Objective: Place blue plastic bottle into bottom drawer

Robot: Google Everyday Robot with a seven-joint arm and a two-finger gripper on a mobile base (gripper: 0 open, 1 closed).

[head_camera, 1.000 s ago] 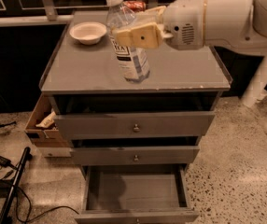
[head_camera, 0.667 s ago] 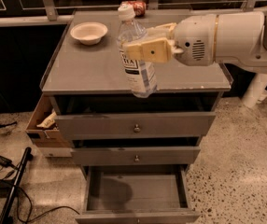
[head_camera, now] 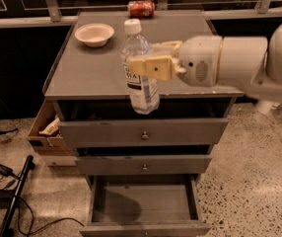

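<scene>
**Bottle lifted, drawer not yet reached**

The pincer (head_camera: 143, 60) was closed around the middle of the blue plastic bottle (head_camera: 143, 95) and held it upright in the air, at the front edge of the counter (head_camera: 96, 68). So the picking up seemed done. The bottom drawer (head_camera: 146, 206) stood open well below the pincer, without the bottle in it. What was left, as I judge, was to lower the bottle into it and let go. A bowl (head_camera: 94, 33) and a red can (head_camera: 141, 8) lay on the counter, farther back than the pincer.

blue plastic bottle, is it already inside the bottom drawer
No, the gripper holds the blue plastic bottle in the air at the front edge of the cabinet top, well above the open bottom drawer.
</scene>
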